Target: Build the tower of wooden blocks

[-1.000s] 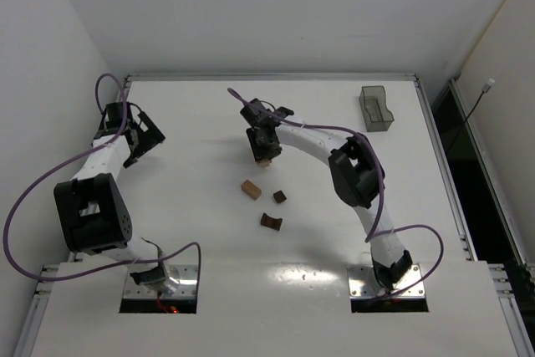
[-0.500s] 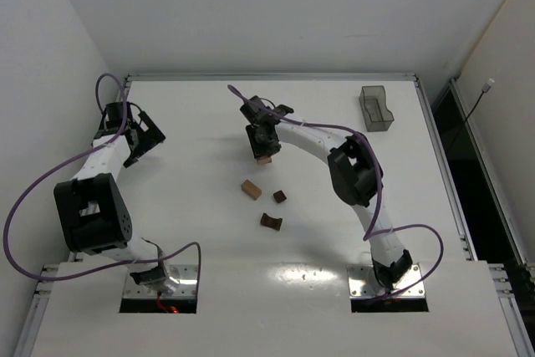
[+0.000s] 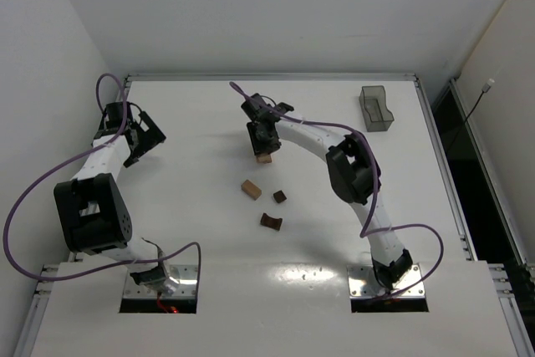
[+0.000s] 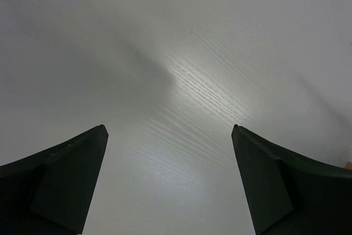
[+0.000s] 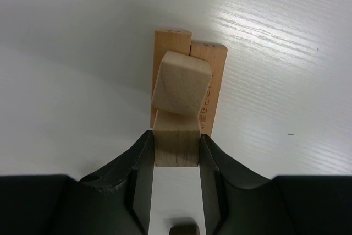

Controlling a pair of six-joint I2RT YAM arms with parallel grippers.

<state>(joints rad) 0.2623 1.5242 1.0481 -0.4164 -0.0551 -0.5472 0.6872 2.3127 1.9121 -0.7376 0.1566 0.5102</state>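
My right gripper (image 5: pixel 176 138) is shut on a light tan wood block (image 5: pixel 176 148), held over the start of the wood block tower. The tower shows as two tan bars (image 5: pixel 213 75) lying side by side on the table with a pale cube (image 5: pixel 181 81) sitting skewed over them. I cannot tell whether the held block touches the cube. In the top view the right gripper (image 3: pixel 264 146) is at the table's middle back, above a tan block (image 3: pixel 265 158). My left gripper (image 3: pixel 144 135) is open and empty at the far left, also shown in its wrist view (image 4: pixel 169 131).
Three loose blocks lie nearer the arms: a tan block (image 3: pixel 251 189), a dark brown cube (image 3: pixel 279 196) and a dark brown arch piece (image 3: pixel 270 222). A clear grey plastic bin (image 3: pixel 376 109) stands at the back right. The table edge runs along the back.
The right gripper has shifted slightly toward the back of the table, still shut on its block. The left arm and the loose blocks have not moved.
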